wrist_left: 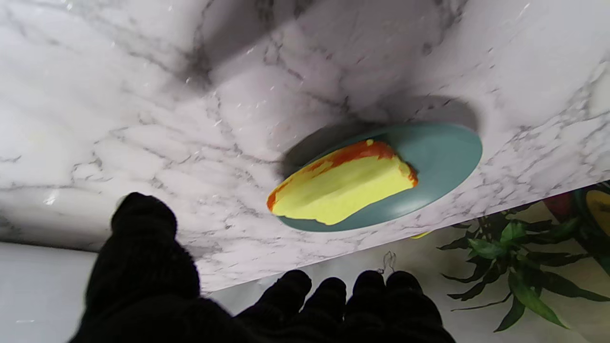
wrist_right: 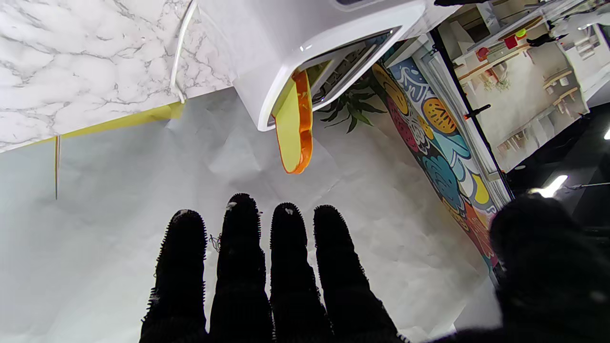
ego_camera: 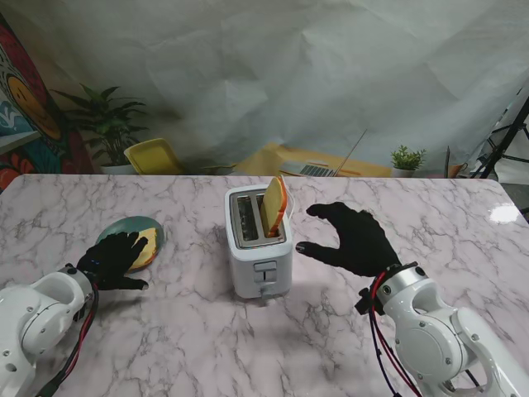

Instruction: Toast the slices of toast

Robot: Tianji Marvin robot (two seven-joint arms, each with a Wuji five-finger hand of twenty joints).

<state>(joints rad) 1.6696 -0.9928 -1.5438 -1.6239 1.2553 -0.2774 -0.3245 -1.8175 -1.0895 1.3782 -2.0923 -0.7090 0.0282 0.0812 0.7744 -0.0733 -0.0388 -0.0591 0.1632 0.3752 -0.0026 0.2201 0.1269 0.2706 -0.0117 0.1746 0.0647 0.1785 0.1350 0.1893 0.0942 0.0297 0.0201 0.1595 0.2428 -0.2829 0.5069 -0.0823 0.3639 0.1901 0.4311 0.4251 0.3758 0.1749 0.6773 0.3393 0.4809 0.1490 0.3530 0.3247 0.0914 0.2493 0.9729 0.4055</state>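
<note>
Stand view, nearest first: the left hand [ego_camera: 116,258] hangs over the near edge of the plate [ego_camera: 153,229], fingers spread and gripping nothing. Its wrist view shows the fingers [wrist_left: 333,295] short of the slice [wrist_left: 340,183] and clear of it. That slice lies flat on the plate, just beyond the left fingertips and slightly to their right. Its long axis runs roughly across the plate, crust edge on the side away from the hand; from the stand view the hand hides most of it. The left hand is plainly the nearer one to it, so picking it up looks like the left arm's job.

The right hand [ego_camera: 351,238] floats beside the toaster [ego_camera: 259,244], on its right, fingers apart and empty, thumb [ego_camera: 310,248] pointed toward the toaster's side but not touching it.

Farther in, the second slice [ego_camera: 274,205] stands in the right-hand slot, well out of it and leaning to the right. Its broad faces run along the slot, which lies near-to-far on the tabletop [ego_camera: 165,331]. The left slot [ego_camera: 246,217] looks empty. The lever [ego_camera: 265,269] sits on the toaster's near face, apparently not yet pushed down.

The plate slice would have to be turned on edge, its long axis along the free slot.
</note>
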